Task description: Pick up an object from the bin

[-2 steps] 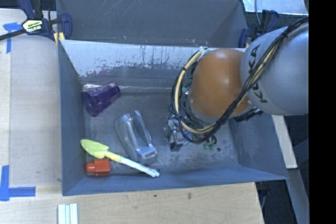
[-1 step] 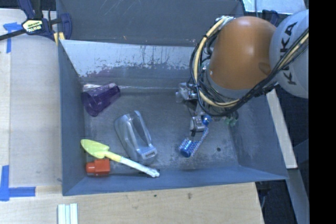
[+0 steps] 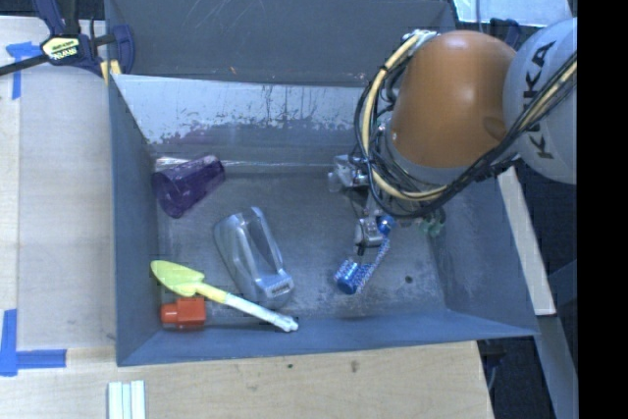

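Right of centre in the frame, under the arm's orange cover point(image 3: 456, 103) and its loop of cables point(image 3: 377, 137), the gripper point(image 3: 371, 236) hung low over the right part of the bin floor. Whether it was open or closed could not be told, nor whether it had hold of anything. Just below it and touching its tip lay a small blue ribbed piece point(image 3: 354, 274), slanting down toward the lower left, close to the near wall of the grey bin point(image 3: 132, 211). Left of that, near the middle of the floor, a clear plastic holder point(image 3: 253, 256) lay on its side. Farther left, at the lower left corner of the floor, a yellow-green spoon point(image 3: 218, 293) with a white handle pointed toward the lower right, and a small red block point(image 3: 183, 313) sat just beneath its bowl. Well apart from these, at the upper left of the floor, a purple cup point(image 3: 186, 183) lay tipped over with its mouth toward the lower left.
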Controlling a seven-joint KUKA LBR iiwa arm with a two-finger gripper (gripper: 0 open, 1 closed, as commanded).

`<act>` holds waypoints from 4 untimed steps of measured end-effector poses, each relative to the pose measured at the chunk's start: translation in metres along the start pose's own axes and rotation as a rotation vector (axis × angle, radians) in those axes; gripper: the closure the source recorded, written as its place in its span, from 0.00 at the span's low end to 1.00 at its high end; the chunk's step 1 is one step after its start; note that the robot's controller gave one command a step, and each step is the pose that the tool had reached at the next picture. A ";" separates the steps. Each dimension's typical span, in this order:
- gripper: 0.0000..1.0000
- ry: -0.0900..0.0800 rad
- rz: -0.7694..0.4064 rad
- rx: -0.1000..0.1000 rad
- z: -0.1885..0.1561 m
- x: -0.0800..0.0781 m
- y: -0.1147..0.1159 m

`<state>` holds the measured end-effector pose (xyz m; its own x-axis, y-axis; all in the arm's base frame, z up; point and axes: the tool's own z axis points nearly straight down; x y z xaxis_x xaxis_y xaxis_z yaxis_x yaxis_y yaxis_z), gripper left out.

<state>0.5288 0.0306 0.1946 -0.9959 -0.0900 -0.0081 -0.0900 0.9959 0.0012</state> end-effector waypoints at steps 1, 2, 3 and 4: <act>0.00 -0.010 -0.081 0.000 0.020 0.007 -0.016; 0.00 0.000 -0.111 0.001 0.054 0.012 -0.048; 0.00 -0.005 -0.097 0.001 0.069 0.001 -0.055; 1.00 -0.007 -0.399 0.001 0.123 0.011 -0.049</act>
<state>0.5237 -0.0187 0.0718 -0.8827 -0.4697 -0.0142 -0.4697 0.8828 -0.0041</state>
